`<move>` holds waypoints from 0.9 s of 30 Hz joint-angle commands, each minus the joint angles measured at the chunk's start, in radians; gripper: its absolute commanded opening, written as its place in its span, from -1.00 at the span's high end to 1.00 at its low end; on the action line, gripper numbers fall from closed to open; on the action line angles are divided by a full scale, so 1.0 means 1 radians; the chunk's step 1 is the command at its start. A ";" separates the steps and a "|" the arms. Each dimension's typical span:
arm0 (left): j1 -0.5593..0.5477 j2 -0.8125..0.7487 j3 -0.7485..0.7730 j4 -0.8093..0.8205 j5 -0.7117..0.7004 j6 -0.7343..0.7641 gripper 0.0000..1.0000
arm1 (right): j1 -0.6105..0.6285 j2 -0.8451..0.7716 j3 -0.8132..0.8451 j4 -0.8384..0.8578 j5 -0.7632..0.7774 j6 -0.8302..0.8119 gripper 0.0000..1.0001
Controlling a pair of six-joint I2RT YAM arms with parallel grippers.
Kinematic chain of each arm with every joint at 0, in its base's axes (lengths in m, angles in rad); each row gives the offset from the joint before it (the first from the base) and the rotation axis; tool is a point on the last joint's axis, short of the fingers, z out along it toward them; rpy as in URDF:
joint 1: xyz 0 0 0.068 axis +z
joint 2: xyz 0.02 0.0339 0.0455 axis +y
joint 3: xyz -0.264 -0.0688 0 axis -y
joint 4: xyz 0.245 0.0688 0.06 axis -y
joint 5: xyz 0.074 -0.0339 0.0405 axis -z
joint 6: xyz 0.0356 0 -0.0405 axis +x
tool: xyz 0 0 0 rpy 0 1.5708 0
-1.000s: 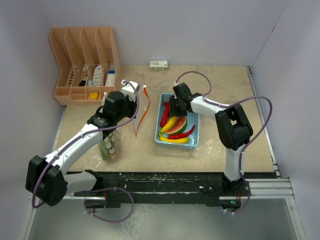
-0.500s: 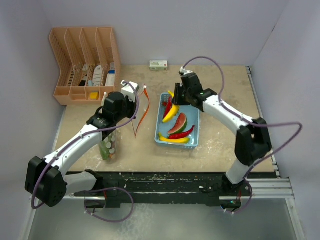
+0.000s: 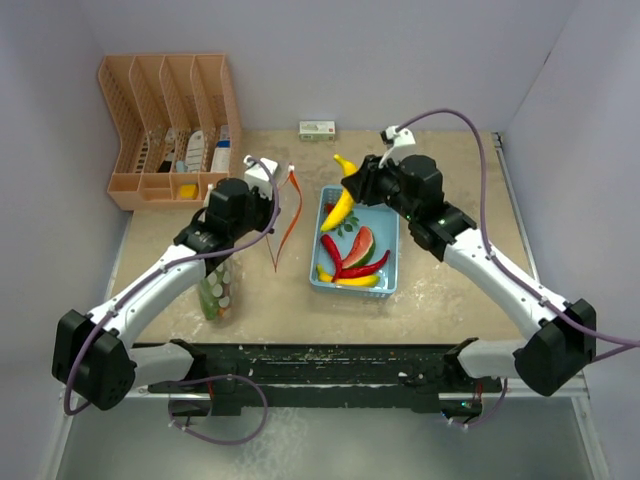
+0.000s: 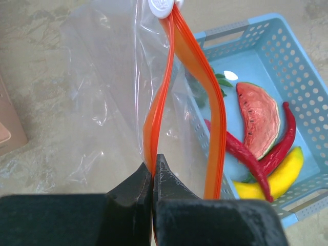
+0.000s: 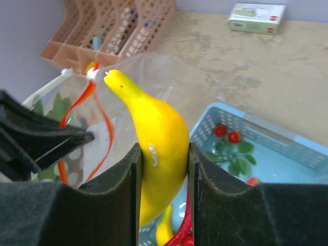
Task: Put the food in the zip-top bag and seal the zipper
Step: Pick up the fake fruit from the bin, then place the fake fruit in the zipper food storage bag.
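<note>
My left gripper [image 4: 152, 165] is shut on one orange zipper strip of the clear zip-top bag [image 4: 102, 102], holding its mouth [image 3: 283, 215] open left of the basket. My right gripper [image 5: 163, 154] is shut on a yellow banana [image 5: 156, 148], lifted above the basket's far left corner [image 3: 340, 200]. More food lies in the light-blue basket [image 3: 388, 255]: a second banana [image 4: 274, 174], two red chilli peppers [image 4: 241, 154], a watermelon slice [image 4: 259, 115] and green leaves with red berries [image 5: 230, 146].
An orange desk organiser [image 3: 170, 125] with small items stands at the back left. A small white-and-green box [image 3: 317, 129] lies by the back wall. A green patterned object [image 3: 217, 290] sits under the left arm. Walls close the table on three sides.
My right gripper closed on a banana in the basket and raised it up. The left arm held the bag still.
</note>
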 commanded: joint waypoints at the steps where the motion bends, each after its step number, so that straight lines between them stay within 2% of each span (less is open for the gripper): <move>1: 0.001 0.023 0.095 0.015 0.053 -0.015 1.00 | 0.085 -0.041 -0.082 0.329 -0.066 -0.008 0.81; 6: 0.002 0.033 0.125 -0.002 0.084 -0.022 1.00 | 0.150 -0.060 -0.195 0.646 0.042 0.037 0.79; 9: 0.002 0.030 0.113 0.011 0.087 -0.033 1.00 | 0.165 -0.040 -0.211 0.757 0.090 0.056 0.78; 19: 0.002 0.034 0.132 0.026 0.161 -0.086 1.00 | 0.255 0.075 -0.205 0.920 0.289 -0.090 0.80; 27: 0.007 0.039 0.273 -0.147 0.181 -0.046 1.00 | 0.327 0.101 -0.227 0.973 0.459 -0.315 0.80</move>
